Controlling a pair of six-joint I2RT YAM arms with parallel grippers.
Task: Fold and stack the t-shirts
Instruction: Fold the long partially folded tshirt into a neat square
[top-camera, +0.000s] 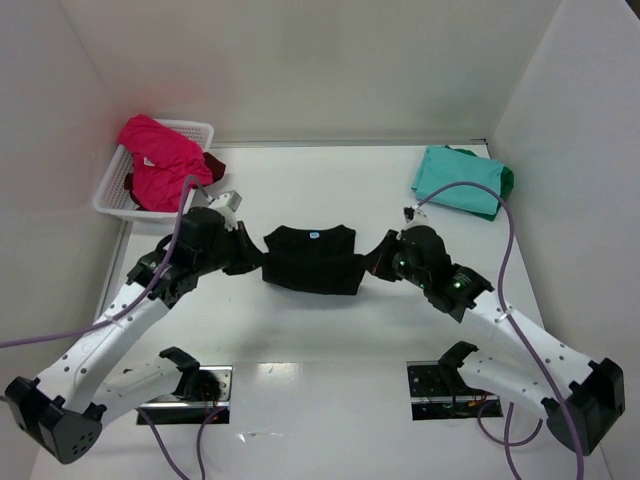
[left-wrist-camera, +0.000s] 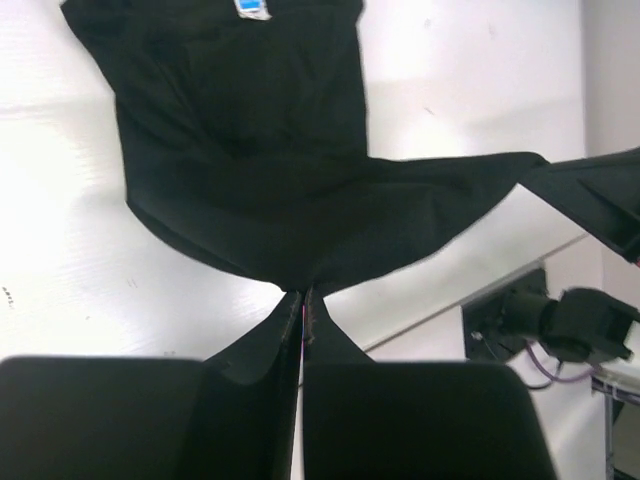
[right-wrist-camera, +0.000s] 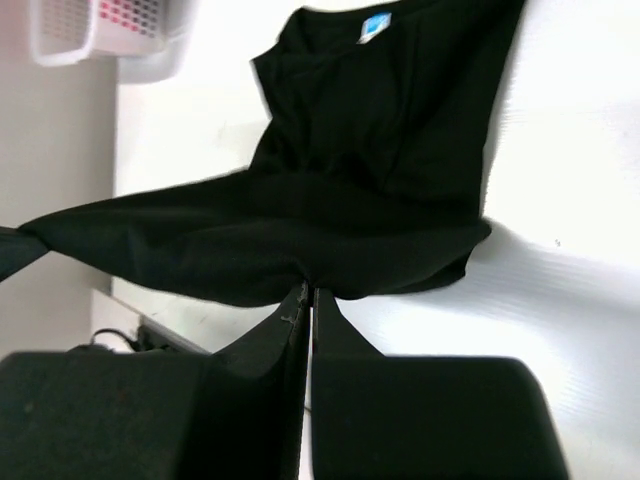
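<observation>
A black t-shirt (top-camera: 312, 258) with a small light-blue neck label (top-camera: 314, 236) lies mid-table, its near edge lifted and stretched between both grippers. My left gripper (top-camera: 250, 257) is shut on the shirt's left end; in the left wrist view the black t-shirt (left-wrist-camera: 270, 170) pinches into the closed tips of the left gripper (left-wrist-camera: 303, 293). My right gripper (top-camera: 382, 261) is shut on the right end; the black t-shirt (right-wrist-camera: 360, 190) bunches at the right gripper (right-wrist-camera: 309, 292). A folded teal t-shirt (top-camera: 462, 180) lies at the back right. A magenta-pink t-shirt (top-camera: 160, 160) fills the basket, with dark red cloth (top-camera: 213, 165) beside it.
A white lattice basket (top-camera: 110, 192) stands at the back left by the left wall, also seen as the basket (right-wrist-camera: 70, 30) in the right wrist view. White walls enclose the table on three sides. Purple cables (top-camera: 512, 250) loop over both arms.
</observation>
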